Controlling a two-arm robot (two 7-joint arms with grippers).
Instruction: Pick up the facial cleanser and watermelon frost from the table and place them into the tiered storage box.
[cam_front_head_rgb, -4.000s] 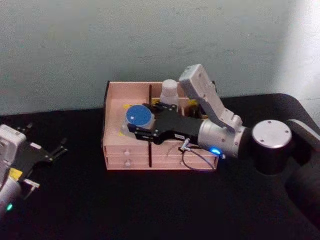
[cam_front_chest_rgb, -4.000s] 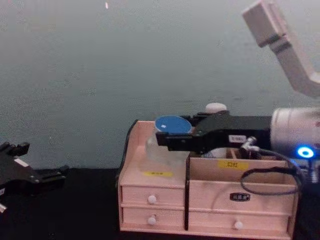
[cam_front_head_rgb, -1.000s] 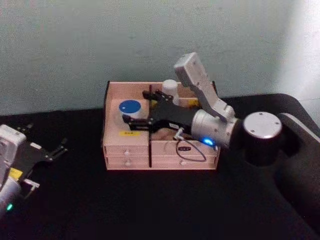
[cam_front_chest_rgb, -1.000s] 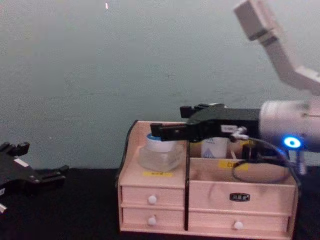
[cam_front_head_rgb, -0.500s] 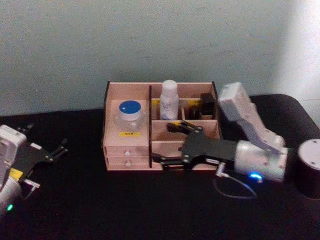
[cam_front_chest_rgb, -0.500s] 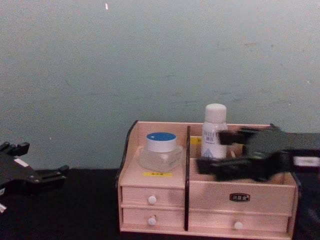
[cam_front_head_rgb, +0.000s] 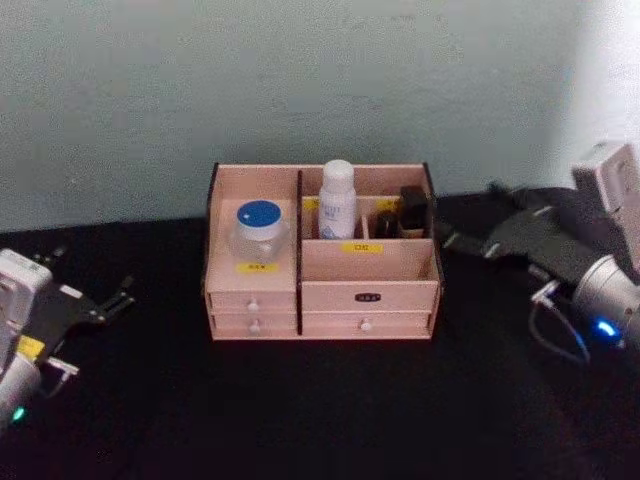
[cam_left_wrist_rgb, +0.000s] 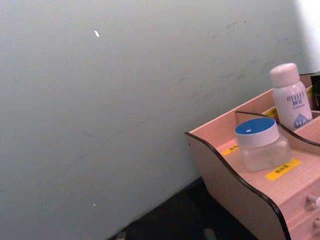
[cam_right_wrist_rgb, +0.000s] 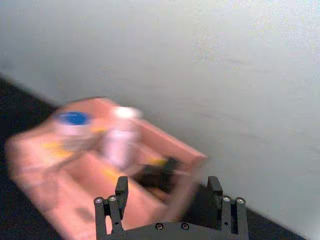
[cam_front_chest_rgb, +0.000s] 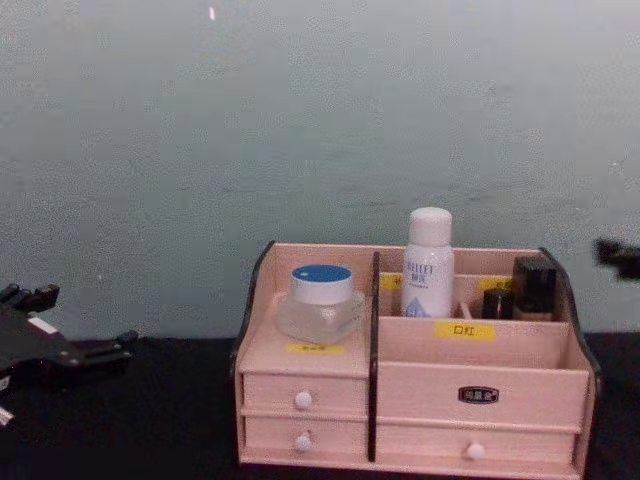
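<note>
Black table (cam_front_head_rgb: 300, 410) and a pale green wall are being seen, with both things put away in the tiered storage box (cam_front_head_rgb: 320, 290).

Inside the box's left shelf, the watermelon frost (cam_front_head_rgb: 259, 230) is being kept upright, and the facial cleanser (cam_front_head_rgb: 337, 200) is being kept standing in the back slot just beside it, past the dark divider. The right gripper (cam_front_head_rgb: 462, 243) is being moved away from the box, out to the right, with its fingers (cam_right_wrist_rgb: 121, 187) spread apart and nothing between them. The left gripper (cam_front_head_rgb: 118, 296) is being held low at the left edge, far from the box, fingers parted and bare. Blue letters on the cleanser are being shown clearly in the left wrist view, while two small dark bottles (cam_front_chest_rgb: 520, 290) are being shown in the chest view.
</note>
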